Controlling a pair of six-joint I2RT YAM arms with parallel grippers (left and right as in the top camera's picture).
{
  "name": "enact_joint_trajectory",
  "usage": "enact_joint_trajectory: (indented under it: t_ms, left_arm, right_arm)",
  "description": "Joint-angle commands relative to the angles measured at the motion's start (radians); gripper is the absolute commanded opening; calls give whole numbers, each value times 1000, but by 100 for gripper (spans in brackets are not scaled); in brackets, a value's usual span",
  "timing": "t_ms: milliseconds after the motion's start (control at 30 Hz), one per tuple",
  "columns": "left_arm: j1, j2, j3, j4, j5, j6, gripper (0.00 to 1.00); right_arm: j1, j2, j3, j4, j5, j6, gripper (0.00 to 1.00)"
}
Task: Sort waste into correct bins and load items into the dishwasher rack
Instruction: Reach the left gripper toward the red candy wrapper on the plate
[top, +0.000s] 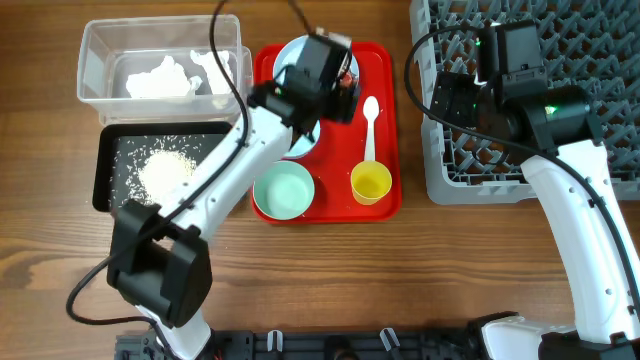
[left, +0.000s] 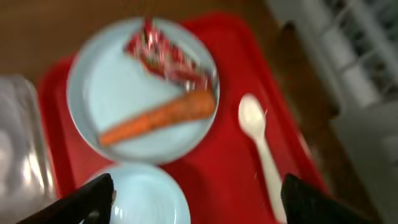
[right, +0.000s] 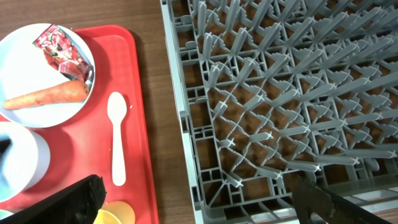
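Overhead: the left gripper (top: 335, 85) is held over the light-blue plate (top: 285, 52) at the top of the red tray (top: 385, 205), and the carrot is hidden beneath it. The right gripper (top: 450, 98) is set over the rack (top: 600, 60) at upper right, so the left arm is judged the nearer.

Left wrist: the fingers (left: 87, 199) are seen spread wide in the lower corners, with nothing between them. The carrot (left: 158, 117) lies on the plate just left of frame centre. Its long axis slants from lower left to upper right, and the wrapper (left: 165, 56) is just beside its thick end.

Right wrist: the right fingers (right: 62, 202) are likewise spread, and the carrot is seen at far left.
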Motion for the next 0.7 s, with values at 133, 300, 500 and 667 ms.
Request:
enact_joint_trajectory:
  t_ms: [133,300,500,667]
  left_arm:
    - [122,51,114,246,-4,180,93]
    - [167,203,114,331,62,283,96]
    - [129,281,114,207,77,261,92]
    - [108,280,114,103,79,127,92]
  right_arm:
    - [-3,11,3,3,-31,-11,100]
    - [-3,11,3,3,-31,-11,100]
    - [-3,11,3,38,-65,-13,100]
    - [-3,11,3,54,-77,-13,100]
